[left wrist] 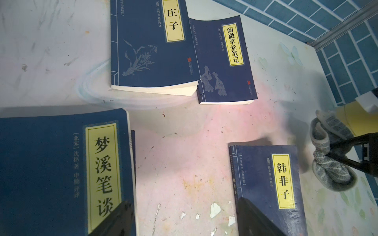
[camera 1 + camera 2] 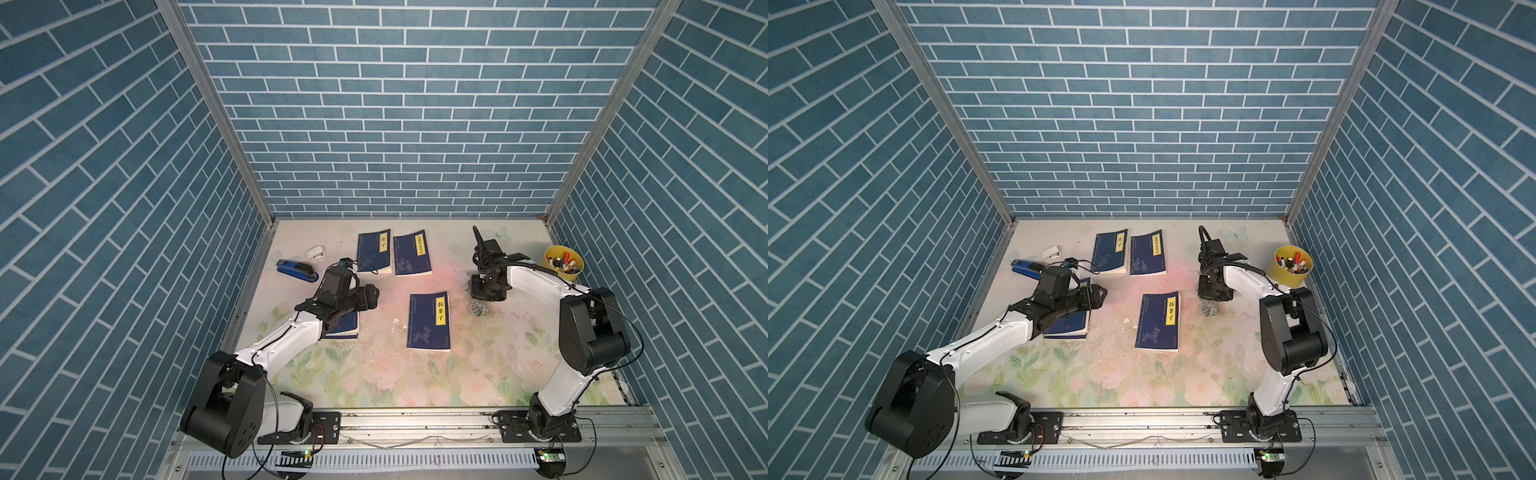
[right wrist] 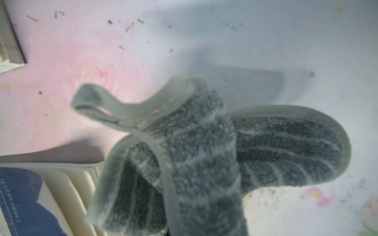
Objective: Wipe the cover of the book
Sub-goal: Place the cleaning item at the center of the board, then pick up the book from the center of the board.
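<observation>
While my right gripper (image 1: pixel 327 152) pinches the cloth (image 1: pixel 329 177) just beside the book (image 1: pixel 257 175), I judge its cover not yet wiped.

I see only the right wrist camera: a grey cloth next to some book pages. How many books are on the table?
Observer: Five: two back books, a middle book, and a stack of two at left partly under the left arm.
Operator: Is the cloth on a cover?
Observer: No. The right gripper pinches it beside the middle book, off its cover.
</observation>
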`<state>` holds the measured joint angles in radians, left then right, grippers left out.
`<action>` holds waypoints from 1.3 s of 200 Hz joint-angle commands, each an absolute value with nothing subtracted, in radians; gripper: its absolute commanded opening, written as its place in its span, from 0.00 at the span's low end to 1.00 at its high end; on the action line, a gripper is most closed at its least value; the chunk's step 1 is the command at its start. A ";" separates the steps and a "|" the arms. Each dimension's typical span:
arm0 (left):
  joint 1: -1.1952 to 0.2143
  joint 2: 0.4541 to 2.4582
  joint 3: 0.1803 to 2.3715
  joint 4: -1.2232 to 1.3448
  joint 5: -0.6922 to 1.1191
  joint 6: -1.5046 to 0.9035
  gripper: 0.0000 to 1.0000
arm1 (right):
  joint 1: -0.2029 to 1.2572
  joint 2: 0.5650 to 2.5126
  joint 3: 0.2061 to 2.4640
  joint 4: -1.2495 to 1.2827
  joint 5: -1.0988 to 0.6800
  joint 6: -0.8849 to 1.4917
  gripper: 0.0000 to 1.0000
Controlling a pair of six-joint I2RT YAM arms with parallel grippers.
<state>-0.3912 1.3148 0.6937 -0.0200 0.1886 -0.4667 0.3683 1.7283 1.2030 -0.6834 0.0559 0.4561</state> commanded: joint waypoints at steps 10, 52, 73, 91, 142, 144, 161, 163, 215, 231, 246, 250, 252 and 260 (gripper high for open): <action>-0.418 1.360 0.688 0.022 0.225 -0.474 0.84 | 0.399 1.663 1.205 -0.787 0.139 0.420 0.37; -0.480 1.418 0.706 0.050 0.220 -0.489 0.84 | 0.474 1.620 1.258 -0.867 0.201 0.422 0.47; -0.502 1.439 0.711 0.058 0.218 -0.494 0.84 | 0.510 1.608 1.267 -0.876 0.200 0.430 0.50; -0.515 1.449 0.711 0.064 0.215 -0.499 0.83 | 0.525 1.618 1.265 -0.876 0.199 0.435 0.51; -0.540 1.451 0.694 0.079 0.211 -0.511 0.83 | 0.575 1.572 1.195 -0.806 0.076 0.476 0.50; -0.539 1.453 0.694 0.080 0.212 -0.511 0.83 | 0.580 1.569 1.191 -0.797 0.067 0.481 0.50; -0.545 1.468 0.685 0.095 0.213 -0.516 0.83 | 0.632 1.558 1.151 -0.738 0.004 0.522 0.48; -0.546 1.471 0.683 0.098 0.216 -0.517 0.83 | 0.639 1.558 1.148 -0.732 -0.001 0.528 0.47; -0.613 1.517 0.649 0.183 0.214 -0.572 0.79 | 0.742 1.656 1.072 -0.596 -0.038 0.641 0.37; -0.634 1.523 0.637 0.202 0.201 -0.590 0.79 | 0.746 1.679 1.064 -0.601 -0.009 0.653 0.35; -0.643 1.532 0.620 0.238 0.206 -0.614 0.78 | 0.747 1.697 1.064 -0.628 0.031 0.649 0.32; -0.644 1.537 0.617 0.247 0.211 -0.620 0.78 | 0.747 1.701 1.061 -0.630 0.035 0.646 0.31; -0.645 1.539 0.615 0.252 0.211 -0.623 0.77 | 0.747 1.702 1.060 -0.631 0.035 0.646 0.31; -0.654 1.550 0.614 0.268 0.216 -0.633 0.75 | 0.747 1.707 1.055 -0.632 0.037 0.644 0.29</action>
<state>-0.6380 1.5230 0.6365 0.1959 0.2142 -0.5903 0.7452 1.6878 1.0668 -0.6209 -0.0036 0.5995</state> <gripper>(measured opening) 0.771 0.311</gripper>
